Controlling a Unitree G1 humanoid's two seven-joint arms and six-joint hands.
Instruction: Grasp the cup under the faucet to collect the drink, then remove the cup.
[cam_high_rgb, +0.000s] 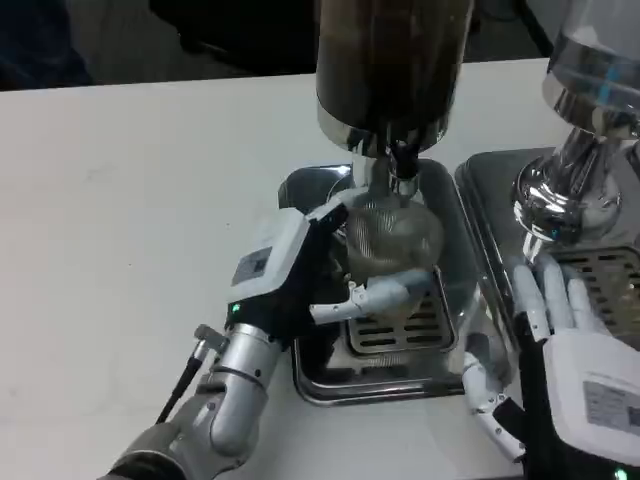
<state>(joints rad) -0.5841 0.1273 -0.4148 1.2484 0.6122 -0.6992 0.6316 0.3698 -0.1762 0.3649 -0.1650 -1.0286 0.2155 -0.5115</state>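
At far left, bare white table (130, 200); lower left, silver left forearm (225, 400) angled up and to the right toward the drip tray (330, 385); left hand (300, 275) opening around the clear ribbed cup (392, 240), one finger (375, 297) laid across the cup's lower front, another curved over its upper left side; cup released and upright on the slotted grate (400, 335), directly beneath the black faucet (403, 160) of the dark-filled dispenser (392, 60); contents of the cup blurred, possibly empty, not determinable; at right, second metal tray (480, 190) bearing a chrome-stemmed dispenser (575, 150); lower right, right hand (560, 340) holding nothing, fingers extended and slightly apart, fingertips resting at the edge of the second tray beside its grate (612, 275), well apart from the cup.
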